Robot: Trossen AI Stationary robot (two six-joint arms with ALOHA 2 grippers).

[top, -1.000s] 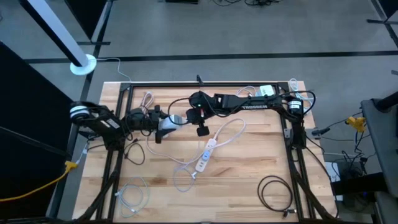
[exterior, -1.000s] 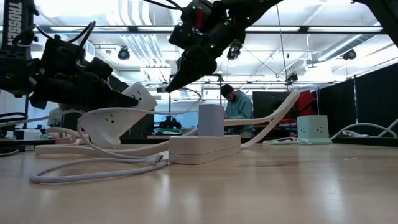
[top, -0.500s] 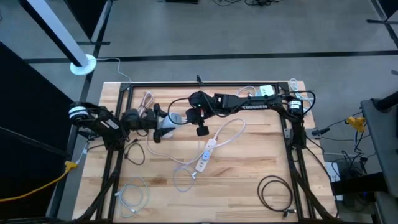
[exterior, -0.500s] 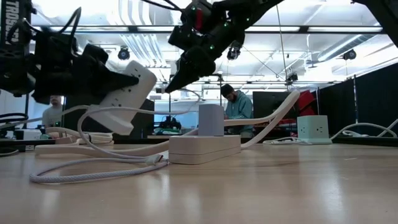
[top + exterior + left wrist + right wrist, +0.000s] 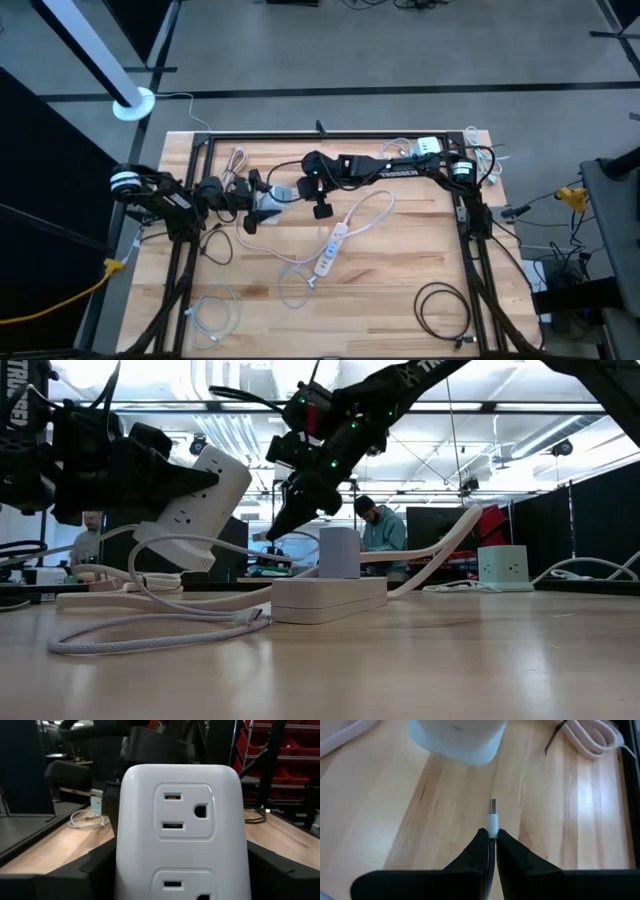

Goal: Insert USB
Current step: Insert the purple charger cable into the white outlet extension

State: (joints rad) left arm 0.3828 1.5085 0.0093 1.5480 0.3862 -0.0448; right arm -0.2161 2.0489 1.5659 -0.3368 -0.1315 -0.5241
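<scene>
From above, the right end effector [image 5: 297,190] has slid closer to the power block [image 5: 268,200] in the left end effector [image 5: 252,201]. Low view: block's tilted up now. Right wrist: USB plug [image 5: 493,813] pinched tight, block just ahead, so insertion's close.

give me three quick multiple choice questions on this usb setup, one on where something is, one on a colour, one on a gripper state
1. Where is the white outlet block?
A. flat on the table
B. held up in the left gripper
C. on the floor

2. What colour is the coiled cable at the table's near right?
A. black
B. red
C. white

3. The right gripper is:
A. wide open and empty
B. shut on the USB plug
C. out of view

Answers: 1 B, the low view shows the block raised between the left fingers. 2 A, it is dark against the wood. 3 B, the plug's tip sticks out of the closed fingers.
</scene>
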